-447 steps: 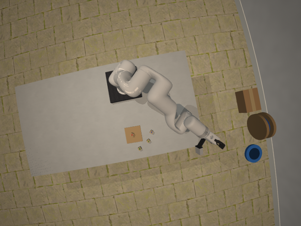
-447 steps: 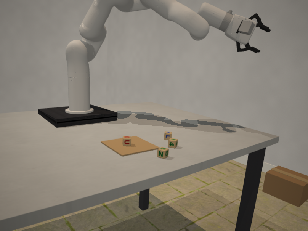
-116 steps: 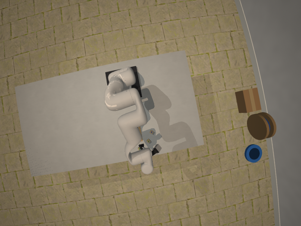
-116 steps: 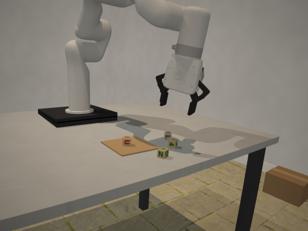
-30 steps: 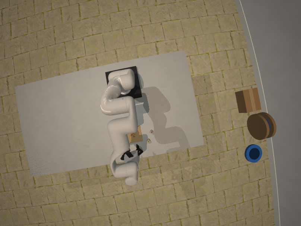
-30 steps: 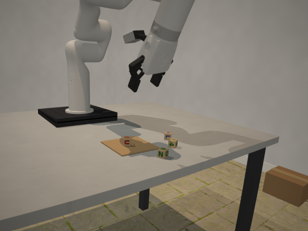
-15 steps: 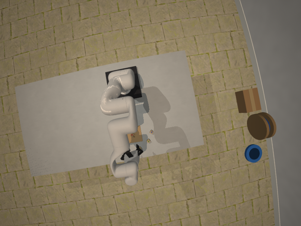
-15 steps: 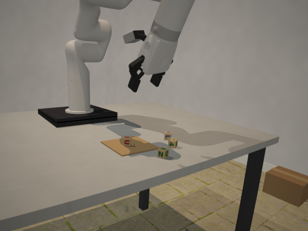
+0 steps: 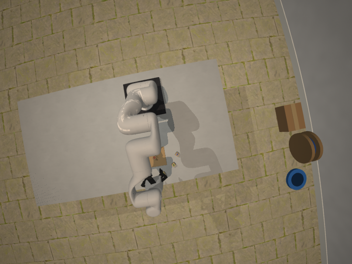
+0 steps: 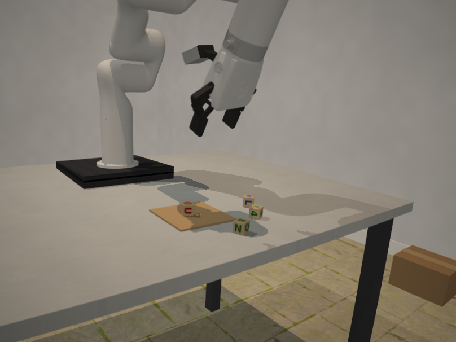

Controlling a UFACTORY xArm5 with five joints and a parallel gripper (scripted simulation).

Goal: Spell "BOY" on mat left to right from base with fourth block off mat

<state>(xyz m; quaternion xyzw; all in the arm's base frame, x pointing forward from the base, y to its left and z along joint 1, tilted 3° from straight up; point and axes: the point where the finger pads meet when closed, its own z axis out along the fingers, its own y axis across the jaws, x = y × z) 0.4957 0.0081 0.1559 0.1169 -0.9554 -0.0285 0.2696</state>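
Observation:
A brown mat (image 10: 191, 216) lies flat on the grey table; it also shows in the top view (image 9: 158, 157), partly under my arm. A block with a red letter (image 10: 187, 208) sits on the mat, also in the top view (image 9: 154, 157). Three blocks stand off the mat to its right: one with blue letters (image 10: 248, 200), one with a green "4" on its side (image 10: 255, 211), and one with green "N" and "O" on its sides (image 10: 241, 226). My gripper (image 10: 213, 127) is open and empty, high above the mat's near end. In the top view the gripper (image 9: 155, 177) covers the "N" block.
The arm's black base plate (image 10: 114, 171) stands behind the mat. The table's front edge runs close to the blocks. On the floor beside the table lie a cardboard box (image 9: 289, 116), a brown disc (image 9: 305, 147) and a blue ring (image 9: 296, 178).

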